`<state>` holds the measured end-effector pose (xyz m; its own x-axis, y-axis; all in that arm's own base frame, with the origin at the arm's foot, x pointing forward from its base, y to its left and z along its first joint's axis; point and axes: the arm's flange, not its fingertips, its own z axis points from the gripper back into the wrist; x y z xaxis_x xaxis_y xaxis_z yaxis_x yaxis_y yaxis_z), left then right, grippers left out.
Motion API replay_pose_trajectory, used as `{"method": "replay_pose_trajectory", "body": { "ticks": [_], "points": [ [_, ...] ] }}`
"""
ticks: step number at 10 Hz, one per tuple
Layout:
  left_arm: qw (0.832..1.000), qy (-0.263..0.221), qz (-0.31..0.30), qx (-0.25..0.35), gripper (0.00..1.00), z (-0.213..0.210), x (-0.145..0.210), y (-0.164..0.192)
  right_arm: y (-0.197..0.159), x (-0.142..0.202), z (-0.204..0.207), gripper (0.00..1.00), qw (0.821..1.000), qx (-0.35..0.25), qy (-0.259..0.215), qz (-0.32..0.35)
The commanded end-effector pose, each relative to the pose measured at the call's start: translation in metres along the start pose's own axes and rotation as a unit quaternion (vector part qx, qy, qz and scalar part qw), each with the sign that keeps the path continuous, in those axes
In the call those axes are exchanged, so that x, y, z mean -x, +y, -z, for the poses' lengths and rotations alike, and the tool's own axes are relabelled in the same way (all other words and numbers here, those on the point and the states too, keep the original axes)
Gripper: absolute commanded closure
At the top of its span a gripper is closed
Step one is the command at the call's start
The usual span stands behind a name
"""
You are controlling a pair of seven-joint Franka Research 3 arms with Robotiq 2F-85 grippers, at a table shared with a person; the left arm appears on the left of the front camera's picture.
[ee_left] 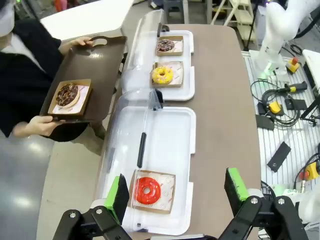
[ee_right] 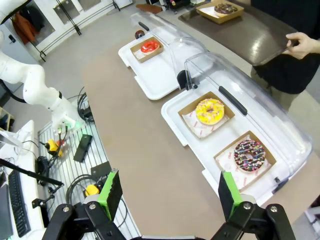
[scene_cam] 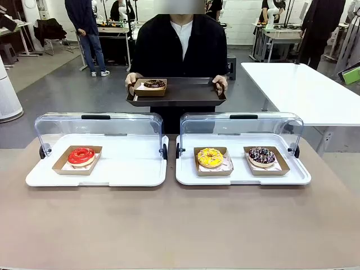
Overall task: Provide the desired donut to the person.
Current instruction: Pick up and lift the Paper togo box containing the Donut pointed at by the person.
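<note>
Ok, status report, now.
Both open, empty: left gripper, right gripper. Untouched: red donut, yellow donut, sprinkled donut; lids open. Opposite, person holds tray. No obstruction.

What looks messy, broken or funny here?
Nothing stands out. The red donut, yellow donut and sprinkled donut each sit neatly in a cardboard tray, clear lids flipped open behind them. The person holds a dark tray level, with a chocolate donut on it.
</note>
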<state>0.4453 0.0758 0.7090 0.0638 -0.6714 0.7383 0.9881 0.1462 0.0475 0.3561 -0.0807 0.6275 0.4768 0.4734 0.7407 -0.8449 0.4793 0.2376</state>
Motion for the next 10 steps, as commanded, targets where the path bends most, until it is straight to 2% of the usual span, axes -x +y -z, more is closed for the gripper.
{"method": "replay_pose_trajectory", "body": {
  "ticks": [1, 2, 5, 10],
  "points": [
    [0.999, -0.050, 0.019, -0.009, 0.00, 0.001, 0.032, 0.004, 0.000, 0.000, 0.002, 0.00, 1.000, -0.005, -0.004, -0.002],
    [0.997, -0.077, 0.024, -0.009, 0.00, -0.004, 0.050, 0.001, 0.000, 0.000, 0.002, 0.00, 1.000, -0.005, -0.004, -0.002],
    [0.995, -0.095, 0.040, -0.010, 0.00, -0.007, 0.093, 0.004, 0.000, 0.000, 0.002, 0.00, 1.000, -0.005, -0.004, -0.002],
    [0.995, -0.092, -0.028, 0.035, 0.00, 0.022, 0.141, 0.013, 0.000, 0.000, 0.002, 0.00, 1.000, -0.005, -0.004, -0.002]
  ]
}}
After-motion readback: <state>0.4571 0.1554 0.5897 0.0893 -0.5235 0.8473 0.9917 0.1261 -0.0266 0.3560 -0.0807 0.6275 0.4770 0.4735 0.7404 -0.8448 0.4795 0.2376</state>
